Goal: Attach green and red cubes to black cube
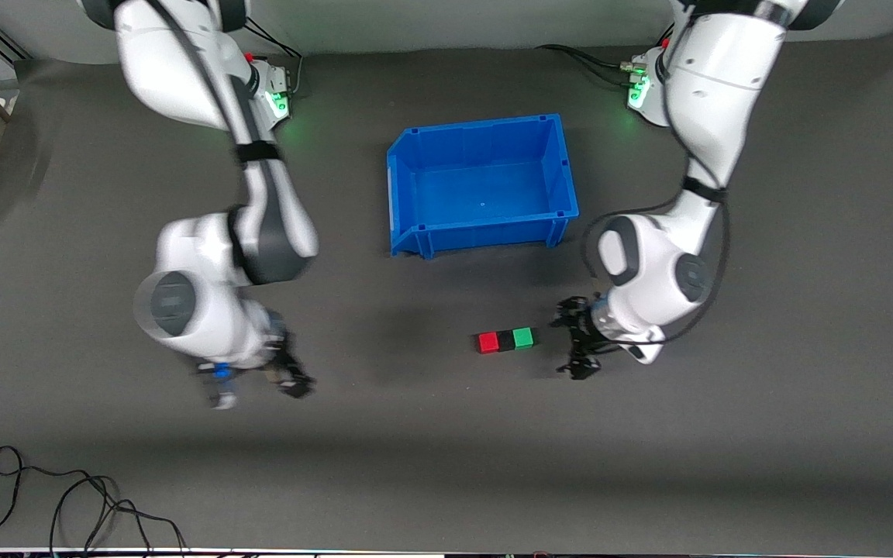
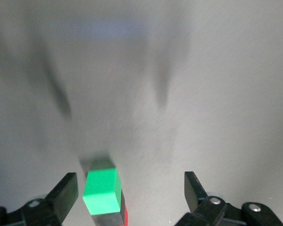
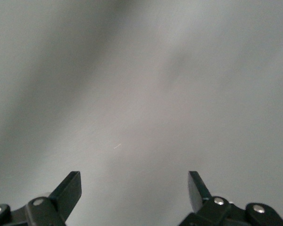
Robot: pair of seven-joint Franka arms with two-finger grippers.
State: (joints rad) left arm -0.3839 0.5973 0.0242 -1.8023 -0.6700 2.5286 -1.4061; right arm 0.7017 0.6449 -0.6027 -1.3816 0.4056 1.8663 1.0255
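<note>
Dark grey matte table [image 1: 446, 465] under cubes [image 1: 506, 340]

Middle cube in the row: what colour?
Black cube, between red and green; front view shows it best.

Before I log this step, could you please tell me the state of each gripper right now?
Left gripper: open, holding nothing, beside the green cube.
Right gripper: open, empty, over bare table.

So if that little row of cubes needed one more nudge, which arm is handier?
The left arm, probably. Its tool is open right beside the green cube, which sits joined to the black cube and red cube. The right tool is open too, but well off toward its own end.
</note>
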